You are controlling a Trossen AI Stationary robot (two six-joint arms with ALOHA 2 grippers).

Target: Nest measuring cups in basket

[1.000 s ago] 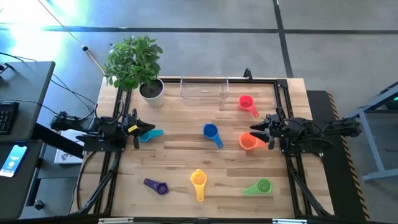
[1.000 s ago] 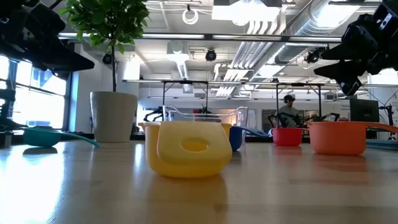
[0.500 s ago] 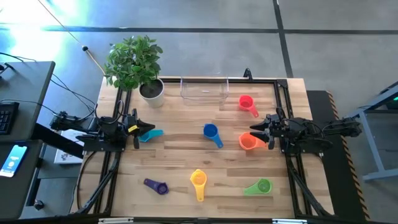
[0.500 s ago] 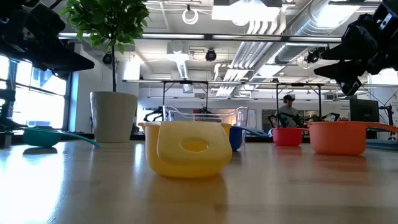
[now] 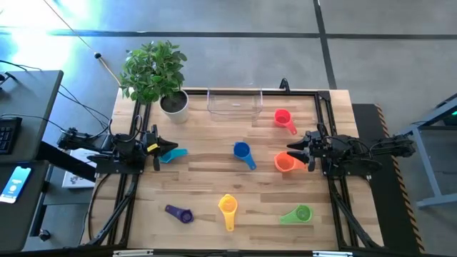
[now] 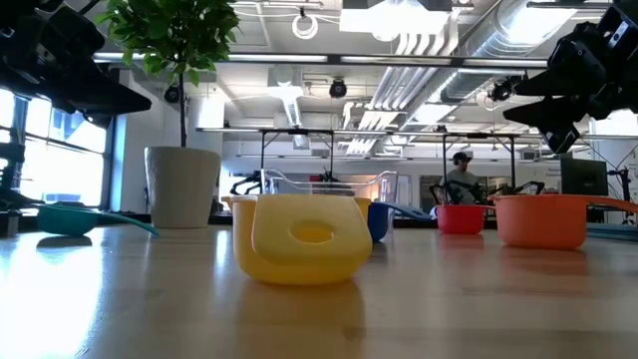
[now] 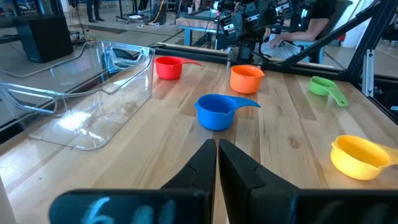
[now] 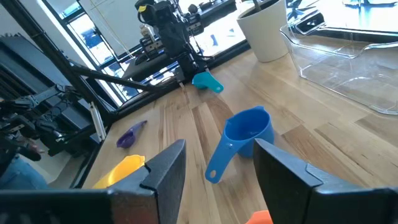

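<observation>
Seven measuring cups rest on their bases on the wooden table: teal, blue, red, orange, yellow, purple and green. The clear basket stands at the far edge. My left gripper is shut and hovers at the left side high above the teal cup. My right gripper is open and hangs at the right side above the orange cup, touching nothing.
A white pot with a leafy plant stands at the far left corner beside the basket. Black frame rails run along the table's sides. A person sits in the room behind the table. Bare wood lies between the cups.
</observation>
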